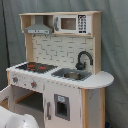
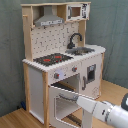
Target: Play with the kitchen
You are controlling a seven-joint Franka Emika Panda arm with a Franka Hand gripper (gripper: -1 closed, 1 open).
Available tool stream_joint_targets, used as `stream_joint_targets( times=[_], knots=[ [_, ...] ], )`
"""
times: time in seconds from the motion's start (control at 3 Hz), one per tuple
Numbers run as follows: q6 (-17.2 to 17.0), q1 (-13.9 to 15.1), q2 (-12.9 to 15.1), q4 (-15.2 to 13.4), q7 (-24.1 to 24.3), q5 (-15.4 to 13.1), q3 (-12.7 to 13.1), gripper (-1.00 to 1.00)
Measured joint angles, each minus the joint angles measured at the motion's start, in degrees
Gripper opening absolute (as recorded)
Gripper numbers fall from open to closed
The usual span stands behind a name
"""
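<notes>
The kitchen [image 1: 65,50] [image 2: 50,37] stands upright, white and light wood. It has a black faucet [image 1: 84,59], a sink [image 1: 72,75], a red-ringed stovetop [image 1: 36,66], a grey hood [image 1: 39,27] and a microwave [image 1: 70,23]. Its windowed oven door [image 2: 64,105] hangs swung open in the second exterior view. My gripper [image 2: 77,98] reaches in from the second exterior view's lower right and sits at the door's upper edge. The first exterior view shows only a white part of my arm [image 1: 15,119] at the bottom left.
A grey curtain [image 2: 10,50] hangs behind the kitchen, and a wooden floor [image 2: 15,117] lies below it. A shut cupboard door with a small dark window [image 1: 61,106] sits right of the oven. The counter's rounded end [image 1: 102,79] sticks out past the sink.
</notes>
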State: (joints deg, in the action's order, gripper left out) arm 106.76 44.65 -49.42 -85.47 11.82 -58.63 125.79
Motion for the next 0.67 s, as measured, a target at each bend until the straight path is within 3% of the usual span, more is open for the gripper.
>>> stream_joint_targets(
  times=[0.33,0.67],
  knots=[
    [-0.81,1.96,-3.25,4.49,-0.28,0.01,0.72,1.00],
    [-1.61,2.95,-7.04,8.50,2.51,0.01,0.79,1.00]
  ],
)
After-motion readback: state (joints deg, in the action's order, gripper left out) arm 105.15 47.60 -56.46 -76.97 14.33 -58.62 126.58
